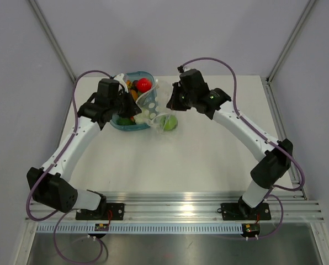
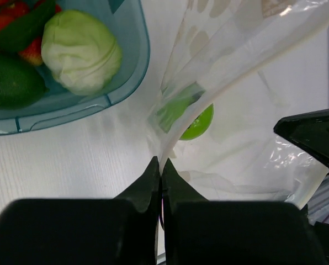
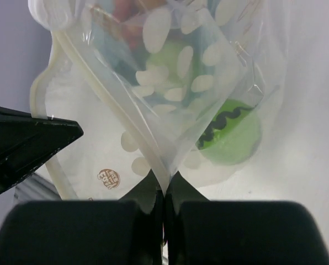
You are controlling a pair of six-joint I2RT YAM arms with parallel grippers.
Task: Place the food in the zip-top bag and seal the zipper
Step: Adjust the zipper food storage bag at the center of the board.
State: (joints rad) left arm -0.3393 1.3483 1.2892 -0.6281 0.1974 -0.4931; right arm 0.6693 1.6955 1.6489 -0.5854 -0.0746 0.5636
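The clear zip-top bag (image 1: 152, 102), printed with white ovals, is held up between both grippers beside the blue tray. A green toy watermelon lies inside its lower part and shows through the film (image 3: 232, 136) (image 2: 199, 123). My left gripper (image 2: 161, 161) is shut on the bag's whitish zipper strip (image 2: 222, 91). My right gripper (image 3: 164, 180) is shut on the bag's opposite edge, where the zipper strip (image 3: 116, 110) runs up and left. The rest of the food stays in the tray: pale cabbage (image 2: 81, 51), red strawberry (image 1: 144, 84), a dark green piece (image 2: 10, 83).
The translucent blue tray (image 2: 70, 110) (image 1: 123, 126) stands just left of the bag, under my left wrist. White tabletop surrounds it, with grey walls behind and an aluminium rail along the near edge. Each wrist view shows the other gripper's black finger (image 3: 26, 144) (image 2: 314, 138).
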